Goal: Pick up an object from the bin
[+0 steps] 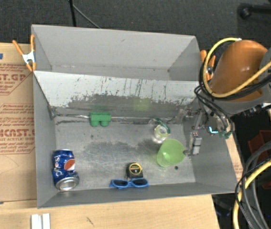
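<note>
Camera view has our pincer (pixel 195 143) low in the bin (pixel 44 128), just right of the green cup (pixel 169 152) and perhaps touching it. We cannot tell if it is wide or narrow. A can (pixel 64 170) lies far left of the cup, so we judge the cup the handiest pick.

Can (pixel 65 170) sits in the near left corner of the bin (pixel 116 56). Sunglasses (pixel 129 183) lie by the near wall around the middle, right of the can and well apart from it. Tape measure (pixel 134 169) is just behind the sunglasses. Block (pixel 100 119) lies at the foot of the far wall, left of centre. Cup (pixel 169 152) is right of centre, with a small object (pixel 160 131) just behind it. Gripper (pixel 195 144) is just right of the cup, near the right wall.
</note>
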Available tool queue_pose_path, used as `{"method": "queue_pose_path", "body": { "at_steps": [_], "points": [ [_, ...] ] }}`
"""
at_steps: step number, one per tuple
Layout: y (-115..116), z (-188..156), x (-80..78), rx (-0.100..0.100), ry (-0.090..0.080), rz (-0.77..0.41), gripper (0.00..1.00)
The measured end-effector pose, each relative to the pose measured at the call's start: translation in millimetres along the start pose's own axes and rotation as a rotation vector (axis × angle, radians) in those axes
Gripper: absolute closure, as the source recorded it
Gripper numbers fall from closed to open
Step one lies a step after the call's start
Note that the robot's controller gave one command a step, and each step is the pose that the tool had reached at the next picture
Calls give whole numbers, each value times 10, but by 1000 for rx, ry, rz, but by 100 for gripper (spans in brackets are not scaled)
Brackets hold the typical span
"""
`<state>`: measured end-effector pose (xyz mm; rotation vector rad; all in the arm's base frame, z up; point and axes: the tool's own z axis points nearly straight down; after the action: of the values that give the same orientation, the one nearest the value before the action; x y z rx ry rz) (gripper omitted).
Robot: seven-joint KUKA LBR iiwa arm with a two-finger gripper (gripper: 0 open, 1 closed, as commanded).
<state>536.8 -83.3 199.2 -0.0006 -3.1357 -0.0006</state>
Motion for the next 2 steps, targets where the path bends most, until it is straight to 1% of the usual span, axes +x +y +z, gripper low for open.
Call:
{"method": "queue_pose_path", "body": {
  "at_steps": [1,2],
  "points": [
    [-46,1300,282,-3,-1,112,0],
    [449,992,543,-3,-5,207,0]
  ]
}}
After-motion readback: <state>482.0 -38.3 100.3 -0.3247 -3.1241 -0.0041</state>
